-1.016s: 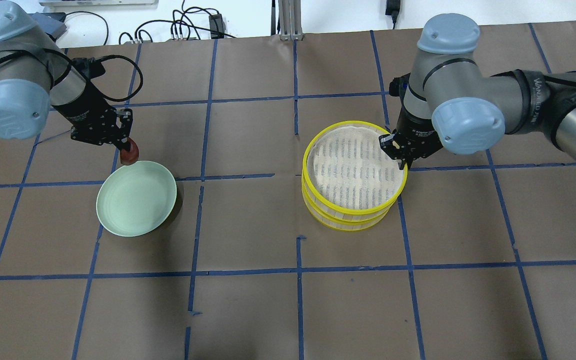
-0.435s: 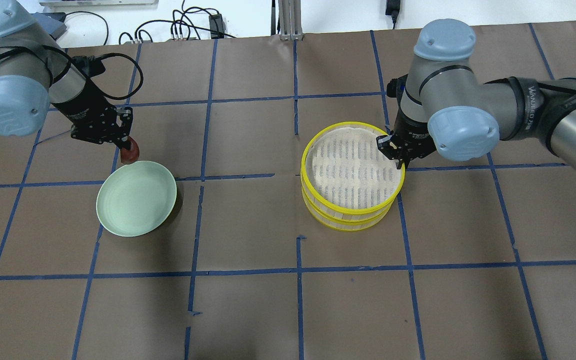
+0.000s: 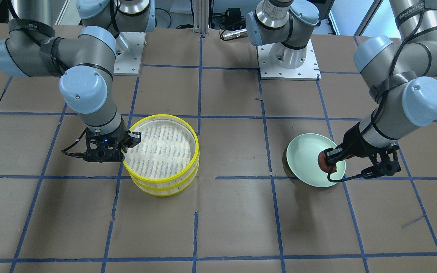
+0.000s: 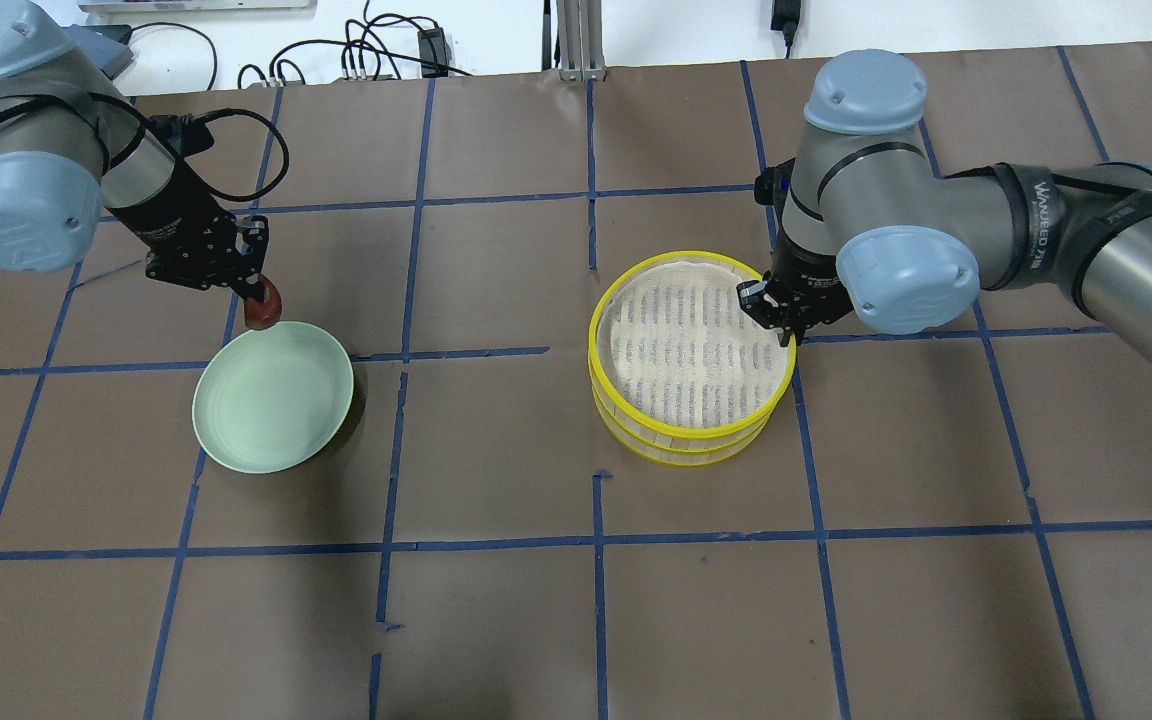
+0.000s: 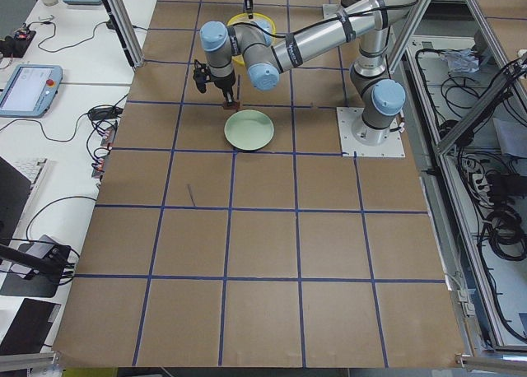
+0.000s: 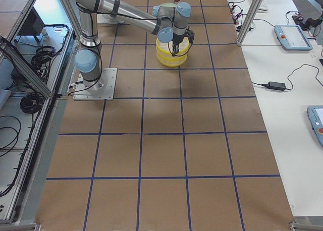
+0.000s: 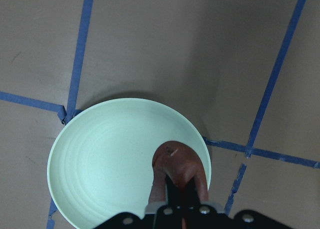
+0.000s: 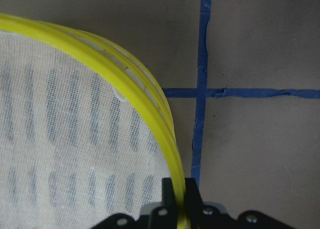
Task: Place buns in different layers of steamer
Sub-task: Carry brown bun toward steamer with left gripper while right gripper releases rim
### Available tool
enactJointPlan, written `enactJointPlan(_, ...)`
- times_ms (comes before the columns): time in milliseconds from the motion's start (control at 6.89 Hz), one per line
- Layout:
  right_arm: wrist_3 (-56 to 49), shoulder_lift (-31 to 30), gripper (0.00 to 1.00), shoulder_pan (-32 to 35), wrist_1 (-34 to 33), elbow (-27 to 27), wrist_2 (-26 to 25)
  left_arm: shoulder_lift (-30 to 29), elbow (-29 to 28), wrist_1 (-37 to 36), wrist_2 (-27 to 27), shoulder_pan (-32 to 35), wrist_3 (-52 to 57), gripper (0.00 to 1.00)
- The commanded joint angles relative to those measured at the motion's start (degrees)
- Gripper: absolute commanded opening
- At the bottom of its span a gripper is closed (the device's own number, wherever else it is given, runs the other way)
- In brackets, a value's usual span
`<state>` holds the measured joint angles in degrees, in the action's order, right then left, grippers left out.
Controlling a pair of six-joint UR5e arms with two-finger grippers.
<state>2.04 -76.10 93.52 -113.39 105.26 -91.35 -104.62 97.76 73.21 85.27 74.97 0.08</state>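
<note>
Right end effector, clamped on the top yellow-rimmed mesh steamer tray, should let go of it now. Left end effector grips the reddish-brown oval bun.

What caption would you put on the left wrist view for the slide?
Left gripper pinching the reddish-brown bun over the pale green plate on the blue-taped brown table.

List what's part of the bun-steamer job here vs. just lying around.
Job: brown bun, in the left jaws; stacked steamer layers, right jaws on the top rim. White bun: not in view.
Lying about: green plate; power adapter; teach pendant.
</note>
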Motion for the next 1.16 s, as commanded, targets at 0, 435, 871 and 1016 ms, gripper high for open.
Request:
enactJointPlan(0,-0.19,-0.02,1.00,0.08,-0.08,-0.58,0.12,-0.32,-1.07,0.26,-0.02,1.13,-4.00,0.08)
enactJointPlan(435,-2.82,-2.55,1.00,-5.76,8.13,-8.89,0.21,-0.67,-6.87,0.45,-5.16,16.83,-26.36,0.08)
enactJointPlan(871,-7.14,-9.31,1.00,-12.66,25.12,-17.09,0.21,-3.38,-7.33,-8.31,-7.22,31.33,-44.15,0.08)
enactJointPlan(1016,-6.97,-11.07,1.00,-12.49,26.02,-18.41,0.21,-5.14,-7.24,-11.48,-7.14,35.90,-49.51,0.08)
